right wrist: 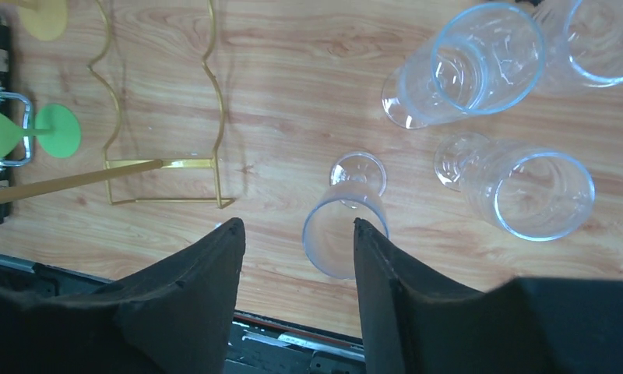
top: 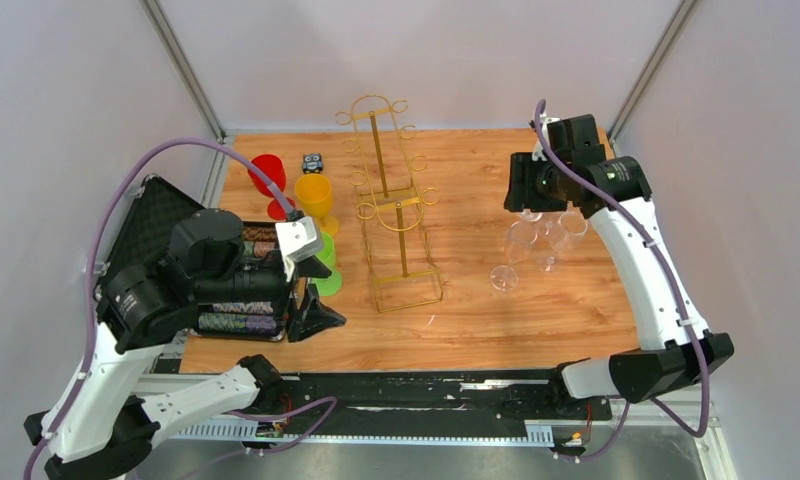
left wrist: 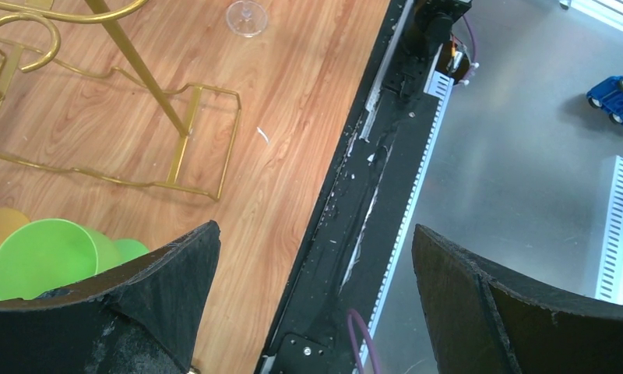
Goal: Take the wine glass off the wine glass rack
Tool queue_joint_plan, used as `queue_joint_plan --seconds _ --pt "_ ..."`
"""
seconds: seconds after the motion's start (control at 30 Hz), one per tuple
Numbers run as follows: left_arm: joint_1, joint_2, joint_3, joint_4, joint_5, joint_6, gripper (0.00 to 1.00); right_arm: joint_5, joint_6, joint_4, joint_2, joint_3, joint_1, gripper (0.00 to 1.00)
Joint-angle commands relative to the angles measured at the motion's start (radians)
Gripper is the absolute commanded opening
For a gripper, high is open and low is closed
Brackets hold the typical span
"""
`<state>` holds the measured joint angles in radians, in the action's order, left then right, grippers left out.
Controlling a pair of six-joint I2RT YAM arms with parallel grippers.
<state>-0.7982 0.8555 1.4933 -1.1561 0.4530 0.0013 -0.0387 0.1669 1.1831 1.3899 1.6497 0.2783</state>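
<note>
Top external, left to right: left gripper [left wrist: 315, 230] sits over the cups [left wrist: 40, 257], jaws wide, holding nothing. Out of the way, I'd guess. The rack [top: 404, 245] is mid-table and its arms look bare. The wine glass [right wrist: 346, 226] stands on the table [right wrist: 293, 93] right of it, near other glasses [right wrist: 487, 58], below the right gripper [right wrist: 297, 227] jaws. Those are partly apart, not clamping. The right finger [right wrist: 371, 265] is clear of the bowl. It looks set down with the rest.

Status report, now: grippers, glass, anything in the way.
Left gripper open, empty. Right gripper open above glass standing on table. Rack empty. Three more glasses close beside.
</note>
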Motion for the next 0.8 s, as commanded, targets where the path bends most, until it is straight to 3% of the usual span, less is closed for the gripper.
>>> queue_joint_plan --seconds 0.0,0.23,0.33,0.37,0.57,0.77 --pt "-0.006 0.018 0.032 0.018 -0.027 -0.013 1.00 -0.050 0.002 0.001 -0.062 0.082 0.002 0.55" --pt "-0.004 0.040 0.030 0.018 -0.102 -0.016 1.00 -0.115 0.005 -0.053 -0.136 0.085 0.005 0.71" --pt "-0.005 0.068 0.038 0.001 -0.199 -0.035 1.00 -0.153 0.011 -0.073 -0.157 0.068 0.005 0.88" --pt "-0.006 0.084 0.040 -0.004 -0.224 -0.041 1.00 -0.177 0.013 -0.083 -0.160 0.062 0.005 0.98" --pt "-0.004 0.141 0.046 -0.032 -0.422 -0.106 1.00 -0.283 0.061 -0.159 -0.189 0.010 0.004 1.00" --pt "-0.004 0.146 0.066 -0.040 -0.621 -0.183 1.00 -0.151 0.134 -0.183 -0.216 -0.003 0.005 1.00"
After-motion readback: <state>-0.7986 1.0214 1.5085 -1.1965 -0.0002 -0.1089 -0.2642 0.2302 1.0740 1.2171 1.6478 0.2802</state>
